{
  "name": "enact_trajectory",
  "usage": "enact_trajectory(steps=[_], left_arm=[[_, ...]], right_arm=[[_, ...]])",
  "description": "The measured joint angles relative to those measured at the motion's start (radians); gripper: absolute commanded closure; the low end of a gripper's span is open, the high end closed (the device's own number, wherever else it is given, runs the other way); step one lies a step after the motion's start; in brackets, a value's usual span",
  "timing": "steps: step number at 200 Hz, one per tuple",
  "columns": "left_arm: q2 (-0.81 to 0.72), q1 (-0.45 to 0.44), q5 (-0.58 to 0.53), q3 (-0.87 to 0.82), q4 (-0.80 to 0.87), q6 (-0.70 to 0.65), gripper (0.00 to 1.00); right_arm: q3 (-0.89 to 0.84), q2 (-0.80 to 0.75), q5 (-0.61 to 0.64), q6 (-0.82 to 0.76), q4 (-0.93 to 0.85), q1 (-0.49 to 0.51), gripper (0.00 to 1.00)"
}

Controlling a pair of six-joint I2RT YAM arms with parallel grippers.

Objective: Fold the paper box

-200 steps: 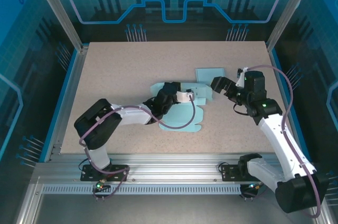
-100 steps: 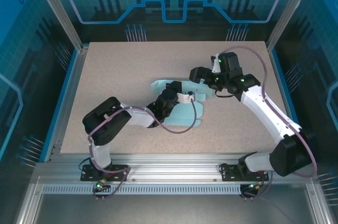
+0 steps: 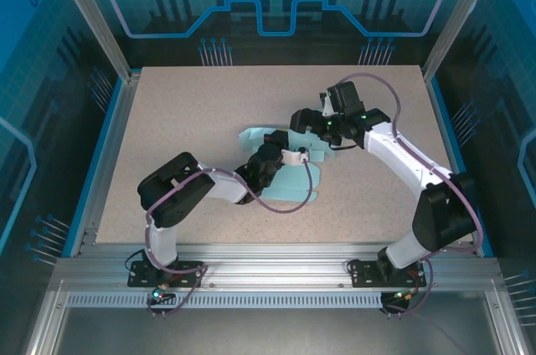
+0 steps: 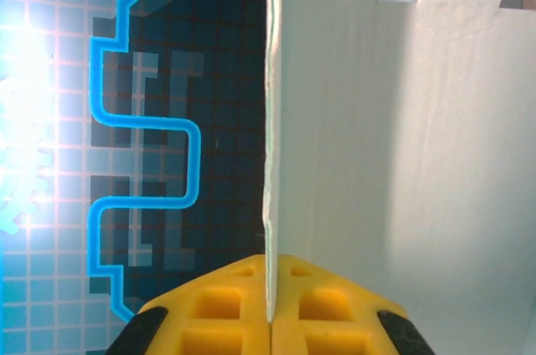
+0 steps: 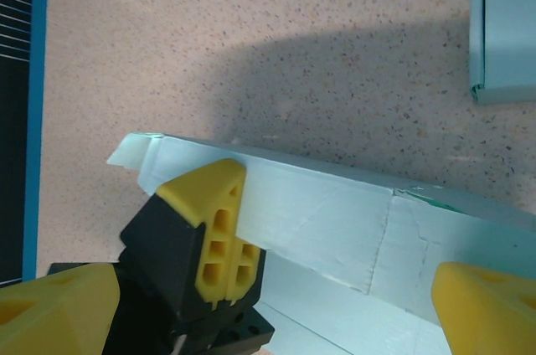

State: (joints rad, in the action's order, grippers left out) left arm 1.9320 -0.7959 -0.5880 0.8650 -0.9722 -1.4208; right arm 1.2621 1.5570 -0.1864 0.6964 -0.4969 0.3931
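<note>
On the table (image 3: pixel 184 112), the left pincer (image 4: pixel 270 315) clamps a flap of the paper box (image 3: pixel 291 189); the right pincer (image 3: pixel 303 123) gapes beside it.

Paper box (image 3: pixel 286 182): pale-teal card blank, partly folded, lying near the centre of the table (image 3: pixel 184 120). One wall panel (image 4: pixel 402 162) stands upright, its edge clamped between the closed fingers of the left end effector (image 4: pixel 270 321). Crease lines cross the raised panel.

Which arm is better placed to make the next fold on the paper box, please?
Right, probably. The right hand is open and free at the paper box and its raised panel, while the left hand is shut on that panel's edge, holding it upright.
</note>
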Motion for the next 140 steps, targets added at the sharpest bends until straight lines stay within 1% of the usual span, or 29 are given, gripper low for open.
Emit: enact_trajectory(steps=[43,96,140], left_arm=[[0.037,0.0,-0.007,0.003,0.001,0.0,1.0],[0.046,0.0,-0.021,0.023,0.031,0.005,1.0],[0.062,0.0,-0.037,0.029,0.013,0.001,1.0]], right_arm=[[-0.041,0.047,-0.012,0.028,0.047,0.0,0.03],[-0.08,0.048,-0.016,0.058,0.111,0.0,0.03],[-0.138,0.051,-0.032,0.098,0.143,0.012,0.03]])
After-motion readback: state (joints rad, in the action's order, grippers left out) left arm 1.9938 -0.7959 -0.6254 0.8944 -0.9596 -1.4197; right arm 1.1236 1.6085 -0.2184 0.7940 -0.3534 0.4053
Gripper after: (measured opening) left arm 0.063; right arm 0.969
